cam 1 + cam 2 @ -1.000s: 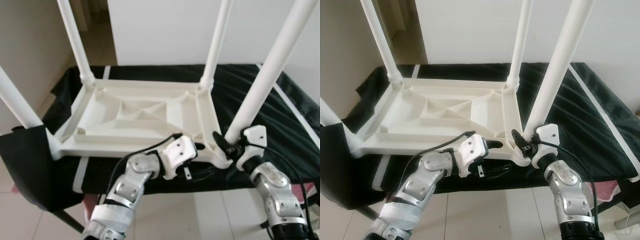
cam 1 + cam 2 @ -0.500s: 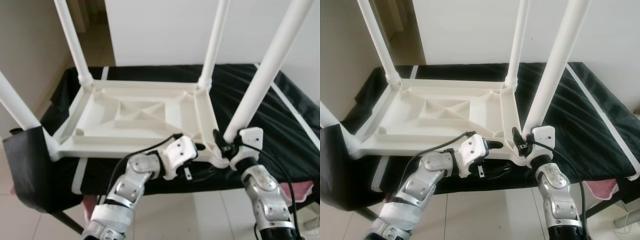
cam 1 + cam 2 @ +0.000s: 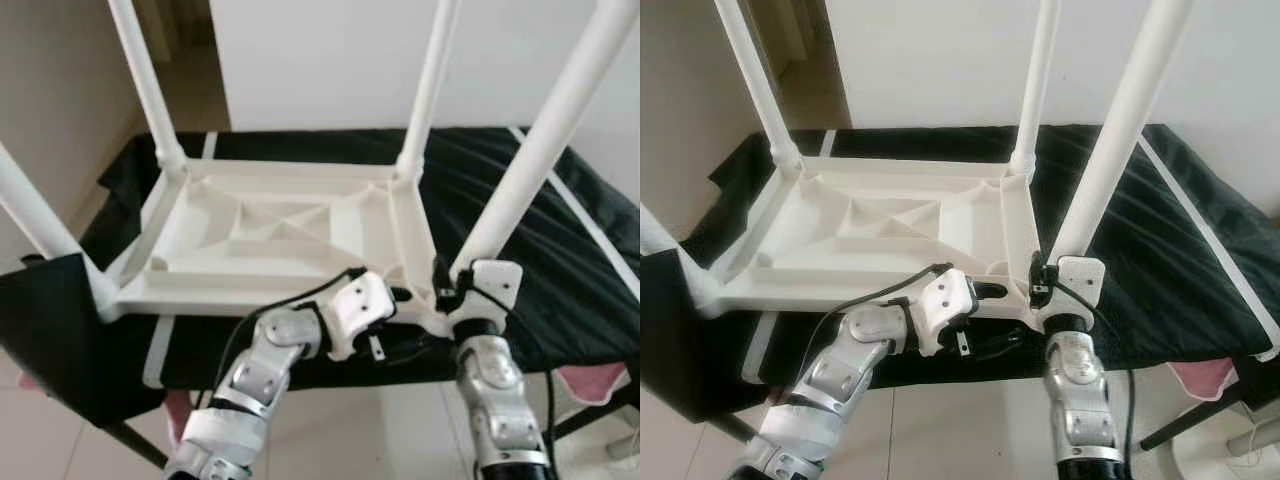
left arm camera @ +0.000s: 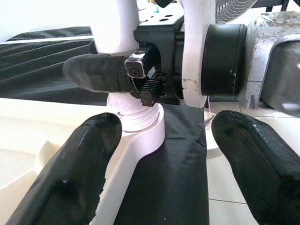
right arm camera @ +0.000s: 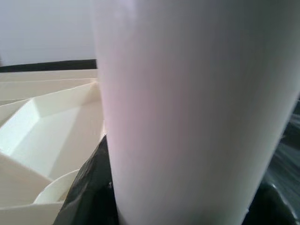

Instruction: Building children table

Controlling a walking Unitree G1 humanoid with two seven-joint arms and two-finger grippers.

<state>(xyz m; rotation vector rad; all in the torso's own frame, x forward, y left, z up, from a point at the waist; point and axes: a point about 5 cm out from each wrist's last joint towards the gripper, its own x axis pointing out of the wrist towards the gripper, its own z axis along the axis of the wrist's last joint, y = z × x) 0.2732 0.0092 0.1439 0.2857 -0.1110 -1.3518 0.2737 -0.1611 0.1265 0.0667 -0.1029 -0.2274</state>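
The white children's table (image 3: 280, 225) lies upside down on a black cloth, its four legs pointing up. My right gripper (image 3: 452, 290) is shut on the near right leg (image 3: 530, 170), low down where the leg meets its corner socket. In the left wrist view one of its black fingers (image 4: 93, 72) lies across that leg. The leg (image 5: 187, 112) stands right up against the right wrist camera. My left gripper (image 3: 408, 320) is open at the table's near edge beside the same corner, one finger (image 4: 70, 173) against the white socket and the other out over the black cloth.
The black cloth (image 3: 560, 270) covers a stand whose near edge lies just under my arms. A white wall stands behind, with a doorway at the back left. Tiled floor lies below, and a pink item (image 3: 1205, 375) hangs at the lower right.
My right forearm has swung left and now stands almost straight under the near right leg, the gripper still at the leg's base. The left arm has stayed put.
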